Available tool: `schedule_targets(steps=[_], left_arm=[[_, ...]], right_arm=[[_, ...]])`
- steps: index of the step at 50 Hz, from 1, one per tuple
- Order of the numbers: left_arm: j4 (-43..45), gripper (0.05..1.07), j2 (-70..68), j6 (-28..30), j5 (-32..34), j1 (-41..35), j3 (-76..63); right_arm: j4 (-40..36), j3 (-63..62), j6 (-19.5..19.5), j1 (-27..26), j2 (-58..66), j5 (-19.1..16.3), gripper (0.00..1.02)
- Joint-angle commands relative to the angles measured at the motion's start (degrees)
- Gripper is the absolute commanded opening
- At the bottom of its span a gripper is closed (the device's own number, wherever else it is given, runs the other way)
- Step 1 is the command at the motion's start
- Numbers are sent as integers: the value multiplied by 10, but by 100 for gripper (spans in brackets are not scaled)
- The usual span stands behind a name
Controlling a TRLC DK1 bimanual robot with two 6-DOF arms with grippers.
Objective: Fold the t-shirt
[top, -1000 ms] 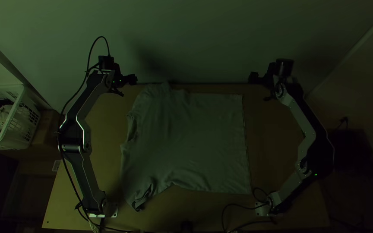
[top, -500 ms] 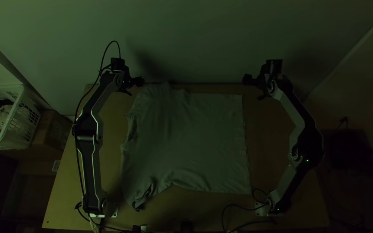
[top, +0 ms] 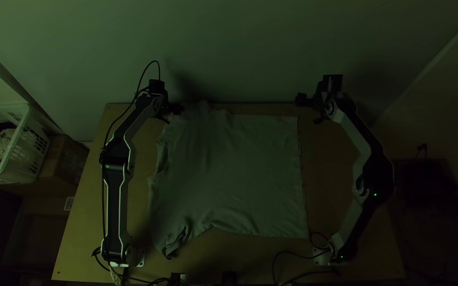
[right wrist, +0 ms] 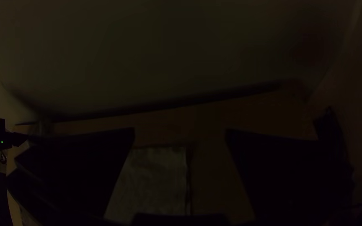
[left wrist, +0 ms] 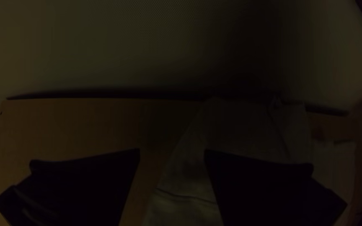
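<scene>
The far sleeve [top: 191,117] of the t-shirt [top: 234,172] lies just right of the left gripper [left wrist: 172,150], fingers spread; the right gripper [right wrist: 180,130], also spread, is farther off.

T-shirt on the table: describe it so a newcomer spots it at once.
On the light wooden table, the greyish t-shirt lies spread between the left arm and right arm, straight hem facing the right arm, near sleeve rumpled. Its broad, open shape sets it apart from the bunched cloth in the white slotted basket at the top view's left edge.
</scene>
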Motion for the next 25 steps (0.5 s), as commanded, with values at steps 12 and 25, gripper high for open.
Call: schedule_targets(steps=[12,25], left_arm=[[10,80,35,31,-48,-24,19],[10,21,46,39,-80,-32,21]], right_arm=[[-3,-5,15,3,8,4,98],[-3,-17,12,3,7,4,98]])
